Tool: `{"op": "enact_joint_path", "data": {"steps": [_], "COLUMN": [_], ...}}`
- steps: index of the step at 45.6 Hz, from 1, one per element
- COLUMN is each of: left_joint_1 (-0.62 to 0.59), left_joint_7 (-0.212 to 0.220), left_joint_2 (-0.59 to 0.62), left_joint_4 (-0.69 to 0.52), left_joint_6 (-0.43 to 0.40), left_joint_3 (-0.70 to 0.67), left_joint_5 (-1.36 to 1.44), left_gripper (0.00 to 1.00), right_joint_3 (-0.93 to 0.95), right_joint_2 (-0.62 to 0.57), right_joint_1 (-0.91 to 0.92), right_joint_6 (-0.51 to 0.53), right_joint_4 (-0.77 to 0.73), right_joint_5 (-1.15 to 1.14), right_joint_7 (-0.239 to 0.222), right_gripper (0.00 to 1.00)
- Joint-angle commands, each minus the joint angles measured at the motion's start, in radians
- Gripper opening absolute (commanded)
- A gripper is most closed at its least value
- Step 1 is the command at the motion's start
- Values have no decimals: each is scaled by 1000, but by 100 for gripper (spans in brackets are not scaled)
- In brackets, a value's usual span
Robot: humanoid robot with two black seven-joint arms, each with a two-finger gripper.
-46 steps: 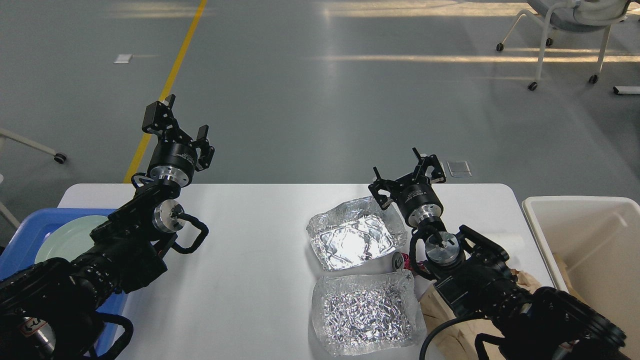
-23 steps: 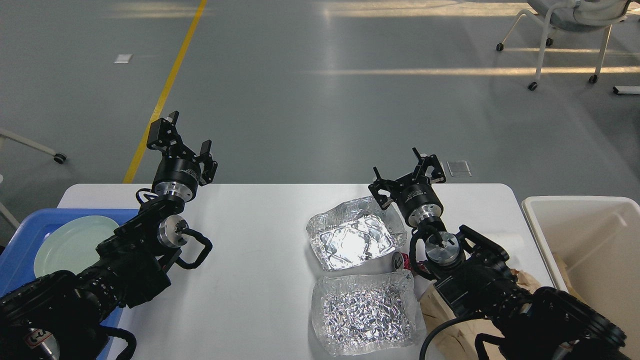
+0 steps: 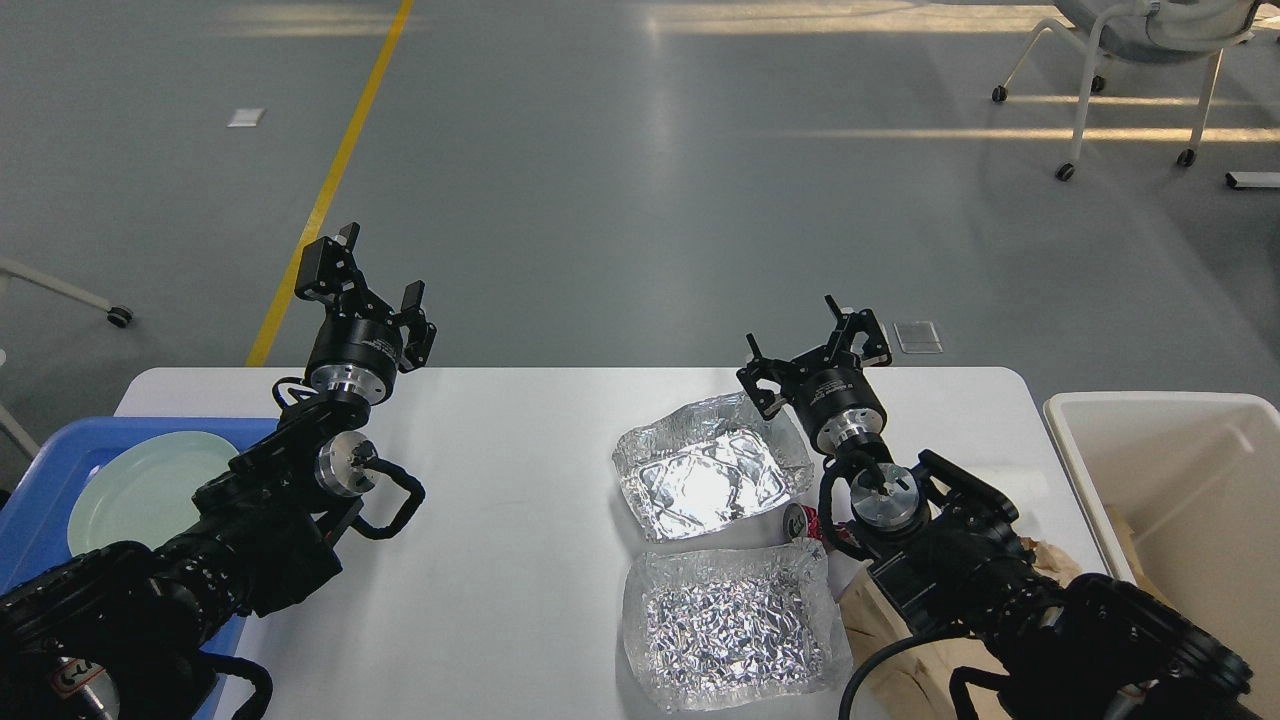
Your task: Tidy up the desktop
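Crinkled silver foil trays, two in number, are laid on the right half of the flat matte white desktop (image 3: 520,480) that spans the lower view: the farther foil tray (image 3: 710,478) and the nearer foil tray (image 3: 735,625), almost touching. One red drink can (image 3: 800,522) is lodged between them, partly hidden by the right arm. One brown paper bag (image 3: 900,640) is largely covered by that arm. One pale green plate (image 3: 140,490) is held in one blue plastic tray (image 3: 60,450) at the left; one off-white bin (image 3: 1160,470) is placed at the right. The left gripper (image 3: 372,280) and the right gripper (image 3: 812,352) are both raised with fingers spread, nothing held.
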Motion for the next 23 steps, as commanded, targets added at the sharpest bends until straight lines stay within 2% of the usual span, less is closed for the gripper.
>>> {"op": "enact_joint_path", "data": {"steps": [1, 23], "left_joint_1": [1, 1], "left_joint_7": [0, 0], "left_joint_2": [0, 0], "left_joint_4": [0, 0], "left_joint_6": [0, 0], "left_joint_3": [0, 0], "left_joint_5": [0, 0], "left_gripper": [100, 100], "right_joint_3": [0, 0], "right_joint_2": [0, 0], "right_joint_1": [0, 0], "right_joint_6": [0, 0], "right_joint_4": [0, 0], "right_joint_5": [0, 0], "right_joint_7": [0, 0], "right_gripper": [100, 100]}}
